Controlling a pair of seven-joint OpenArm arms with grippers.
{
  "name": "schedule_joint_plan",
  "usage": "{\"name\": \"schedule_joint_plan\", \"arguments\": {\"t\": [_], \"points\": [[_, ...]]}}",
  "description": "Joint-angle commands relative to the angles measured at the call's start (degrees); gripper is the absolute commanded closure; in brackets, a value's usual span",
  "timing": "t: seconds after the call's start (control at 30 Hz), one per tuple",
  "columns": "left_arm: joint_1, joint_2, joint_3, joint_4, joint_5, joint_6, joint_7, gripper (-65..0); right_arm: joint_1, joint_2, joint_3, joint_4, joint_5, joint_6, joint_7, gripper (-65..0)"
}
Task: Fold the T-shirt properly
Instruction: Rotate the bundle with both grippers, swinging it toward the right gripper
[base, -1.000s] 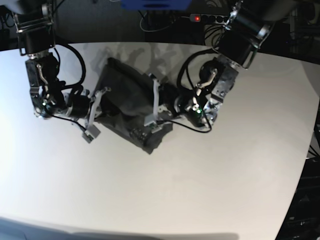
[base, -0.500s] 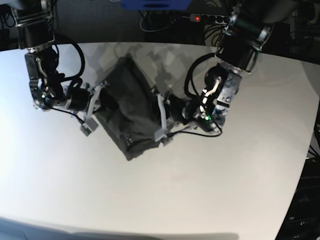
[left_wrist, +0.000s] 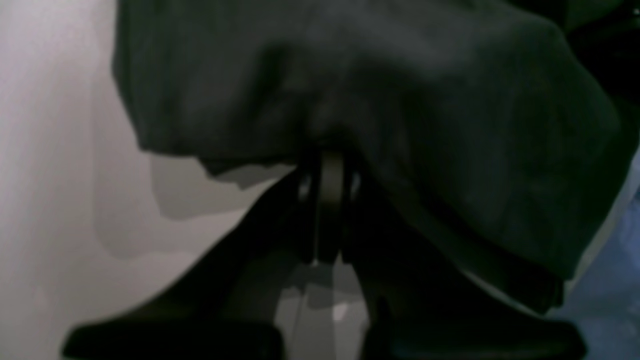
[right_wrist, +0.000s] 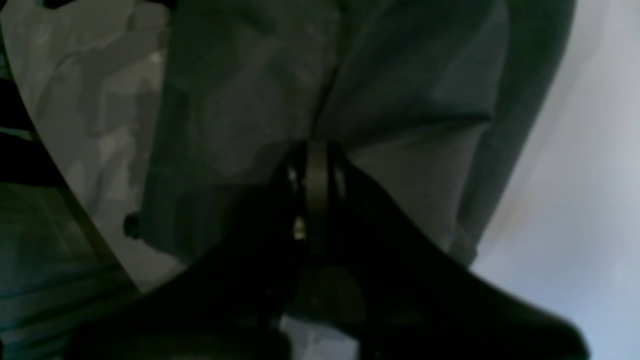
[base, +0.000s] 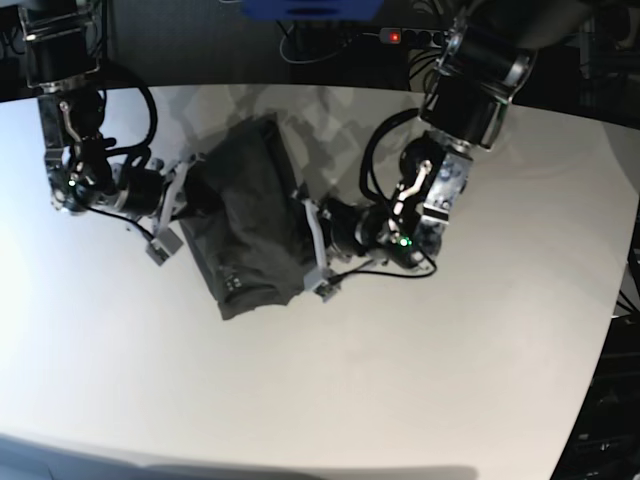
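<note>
The dark grey T-shirt (base: 245, 220) hangs as a bunched, partly folded bundle between my two grippers, above the white table (base: 400, 380). My left gripper (base: 308, 245), on the base view's right, is shut on the shirt's right edge. In the left wrist view its closed fingers (left_wrist: 327, 165) pinch the cloth (left_wrist: 400, 100), which drapes over them. My right gripper (base: 175, 205), on the base view's left, is shut on the opposite edge. In the right wrist view the fabric (right_wrist: 250, 100) spreads up from its closed tips (right_wrist: 312, 155).
A power strip with a red light (base: 400, 37) and cables lie past the table's far edge, beside a blue object (base: 310, 8). The table's curved right edge (base: 615, 300) drops into a dark area.
My left gripper has carried its side of the shirt toward the front, and my right gripper has carried its side a little to the left. The bundle has turned more upright and narrower, and its lower corner now trails to the front left.
</note>
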Motion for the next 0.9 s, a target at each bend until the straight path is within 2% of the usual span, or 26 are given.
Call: {"name": "schedule_joint_plan", "arguments": {"t": [0.0,0.47,0.67,0.87], "points": [[-1.49,-0.2,-0.18,-0.21,2.21,0.94,0.52,-2.2,0.68,0.98,0.61,0.56,0.29,0.34,0.38,-0.1],[-3.07,1.38,-0.36,-9.09,2.21,0.94,-10.38,-2.2,-1.69,1.77,1.75,0.91,0.29,0.34,0.47,-0.1],[-3.77,1.38,-0.36,-9.09,2.03,0.94,-11.0,-2.2,-1.87,1.77,5.09,1.0,0.37,0.34,-0.94,-0.1],[-3.86,1.38,-0.36,-9.09,2.03,0.94,-11.09,-2.2,-1.87,3.0,6.94,8.47,0.37,0.34,-3.57,-0.1]]}}
